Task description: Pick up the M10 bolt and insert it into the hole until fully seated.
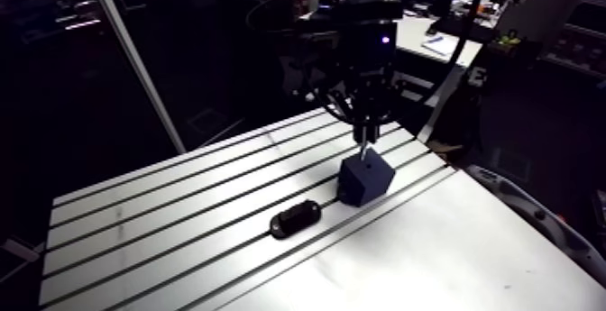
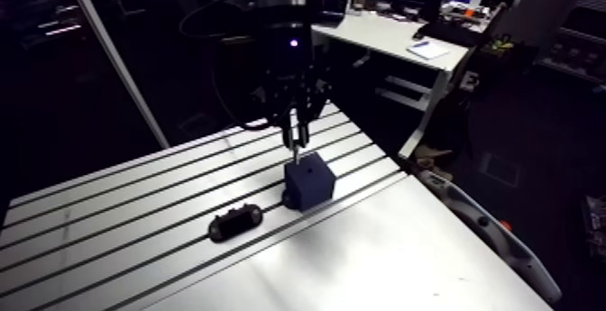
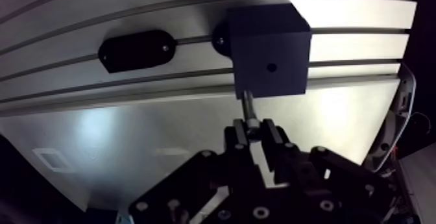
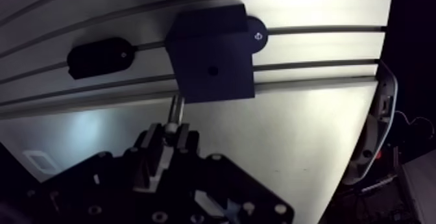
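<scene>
One M10 bolt [image 3: 248, 106] is pinched at one end in the gripper [image 3: 254, 130]. Its shank reaches ahead of the gripper to the near edge of the dark blue block [image 3: 269, 54], short of the hole [image 3: 272, 66] in the block's face. Likely steel, it should be stiff, smooth and slippery, so a firm grasp near the head should hold it straight.

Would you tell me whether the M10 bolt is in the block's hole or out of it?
Out. The gripper holds the bolt above the block, whose hole shows open and empty.
</scene>
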Tool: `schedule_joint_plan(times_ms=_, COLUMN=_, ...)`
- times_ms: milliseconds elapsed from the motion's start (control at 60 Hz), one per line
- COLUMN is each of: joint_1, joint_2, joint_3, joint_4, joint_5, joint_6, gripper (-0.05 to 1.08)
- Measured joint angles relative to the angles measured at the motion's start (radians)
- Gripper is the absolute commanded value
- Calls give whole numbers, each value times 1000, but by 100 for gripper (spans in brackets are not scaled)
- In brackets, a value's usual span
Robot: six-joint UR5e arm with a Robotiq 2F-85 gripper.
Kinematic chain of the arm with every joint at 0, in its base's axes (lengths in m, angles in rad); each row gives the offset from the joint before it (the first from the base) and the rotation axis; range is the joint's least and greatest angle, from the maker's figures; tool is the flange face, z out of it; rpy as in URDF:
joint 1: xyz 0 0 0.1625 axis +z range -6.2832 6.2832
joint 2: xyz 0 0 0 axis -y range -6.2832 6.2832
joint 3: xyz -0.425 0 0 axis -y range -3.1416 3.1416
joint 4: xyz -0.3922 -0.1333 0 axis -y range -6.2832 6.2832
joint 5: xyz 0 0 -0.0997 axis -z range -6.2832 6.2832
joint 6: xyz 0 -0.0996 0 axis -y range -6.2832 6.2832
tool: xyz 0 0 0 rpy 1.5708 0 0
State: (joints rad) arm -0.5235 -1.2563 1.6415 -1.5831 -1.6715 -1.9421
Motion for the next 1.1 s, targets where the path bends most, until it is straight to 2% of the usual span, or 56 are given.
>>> schedule_joint_plan(times_ms=533, joint_1=-9, joint_2=30, joint_3=-26, joint_4=-37, joint_5=-5, joint_6=11, gripper=108)
schedule_joint_plan(times_ms=800, joint_1=-29, joint_2=45, joint_3=-31, joint_4=-19, joint_5=-5, joint_6=30, gripper=108)
schedule_joint_plan(times_ms=1100, joint_1=-35, joint_2=33, joint_3=-17, joint_4=6, joint_5=-7, joint_6=41, gripper=108)
